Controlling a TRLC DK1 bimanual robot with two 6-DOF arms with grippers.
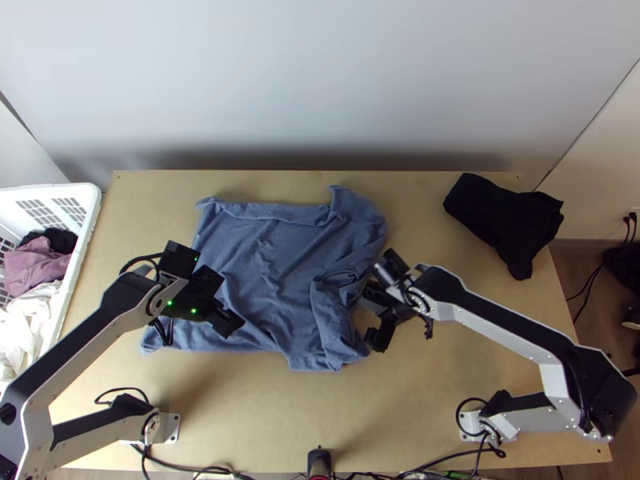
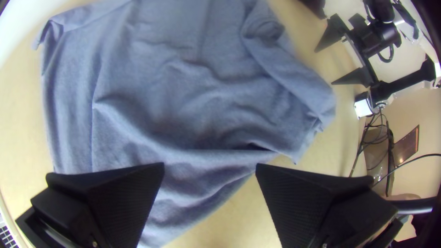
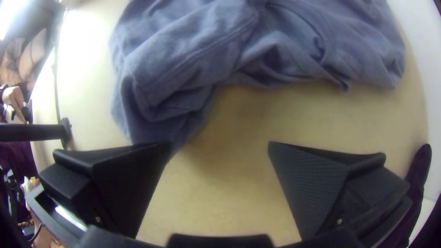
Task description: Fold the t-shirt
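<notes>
The blue t-shirt (image 1: pixel 268 264) lies loosely spread and wrinkled on the table, its right part bunched and folded over itself. My left gripper (image 1: pixel 216 296) is over the shirt's left part; in the left wrist view the left gripper (image 2: pixel 210 167) stands open above the cloth (image 2: pixel 183 92), nothing held. At the shirt's right edge is my right gripper (image 1: pixel 372 320). In the right wrist view the right gripper (image 3: pixel 219 146) is open, one finger close to the folded cloth (image 3: pixel 183 59), bare table between the fingers.
A black garment (image 1: pixel 508 220) lies at the table's back right. Beside the left edge of the table (image 1: pixel 384 424) stands a white basket (image 1: pixel 84 240) with clothes. Cables run along the near edge, and a person's hand (image 3: pixel 14 98) shows in the right wrist view.
</notes>
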